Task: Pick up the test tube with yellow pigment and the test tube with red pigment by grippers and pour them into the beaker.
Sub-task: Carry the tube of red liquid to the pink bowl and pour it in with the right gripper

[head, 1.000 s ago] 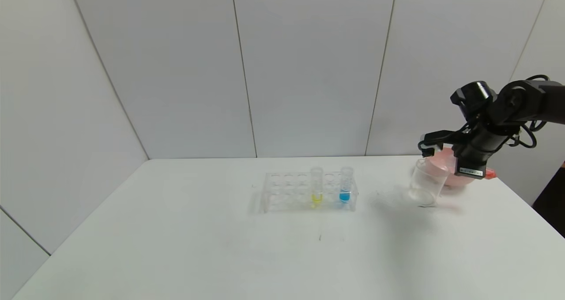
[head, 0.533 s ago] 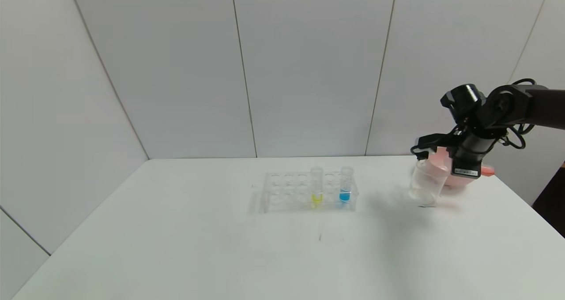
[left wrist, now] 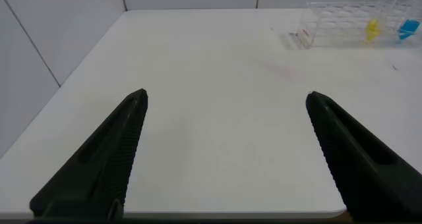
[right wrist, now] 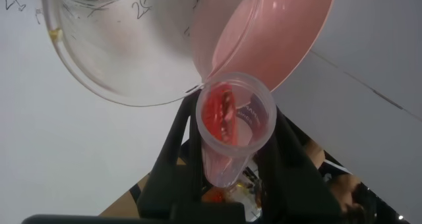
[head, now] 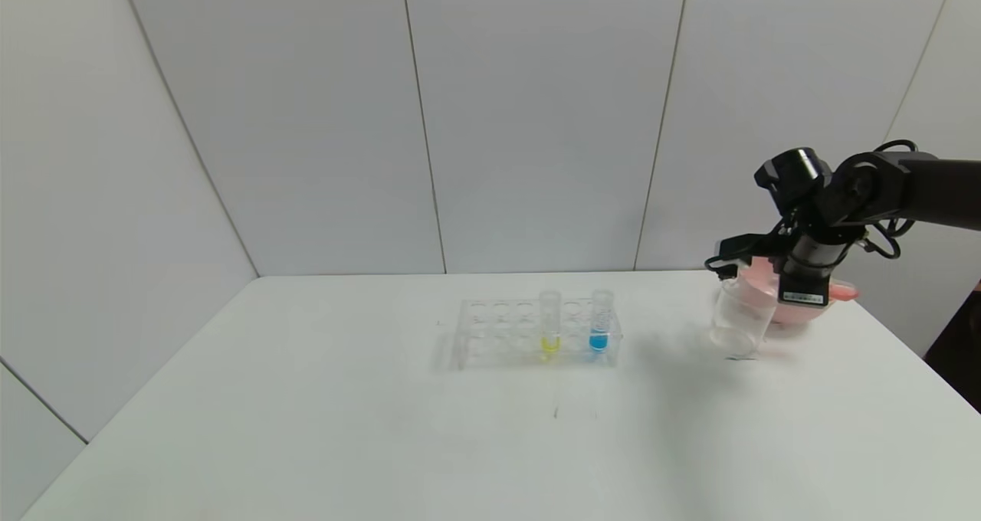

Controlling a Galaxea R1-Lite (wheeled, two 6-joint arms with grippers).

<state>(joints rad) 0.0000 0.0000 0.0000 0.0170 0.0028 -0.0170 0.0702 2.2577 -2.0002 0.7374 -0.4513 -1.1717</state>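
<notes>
i start from the white table (head: pixel 322 429), which holds everything. on it, roughly in the middle, stands the clear rack (head: pixel 536 333), and in it the yellow tube (head: pixel 549 323) waits upright beside a blue tube (head: pixel 600 322), neither touched. well to the right is the pink bowl (head: pixel 797 306), and just in front of it the beaker (head: pixel 739 318), which looks empty of colour as far as i can tell.

my right gripper (head: pixel 747 254) hangs above the beaker's rim, its fingers pinching the red tube (right wrist: pixel 231 125); in the wrist view the tube's mouth points toward the beaker's opening (right wrist: pixel 125 46), with the red liquid sitting inside the tube, not yet out. my left gripper (left wrist: pixel 224 151) is parked well above table height at the near left edge of the table, fingers spread wide and holding nothing.

the step in hand, as i judge it, is the red pour. to do it well i want the tube's lip over the beaker's open mouth and not over the pink bowl, which sits right beside it and would catch a stray stream. i'd roll the wrist slowly so the small amount of liquid runs down the glass instead of jumping out, keep the pinch firm because the slim tube could slide as it tips, and avoid knocking the light beaker's rim
</notes>
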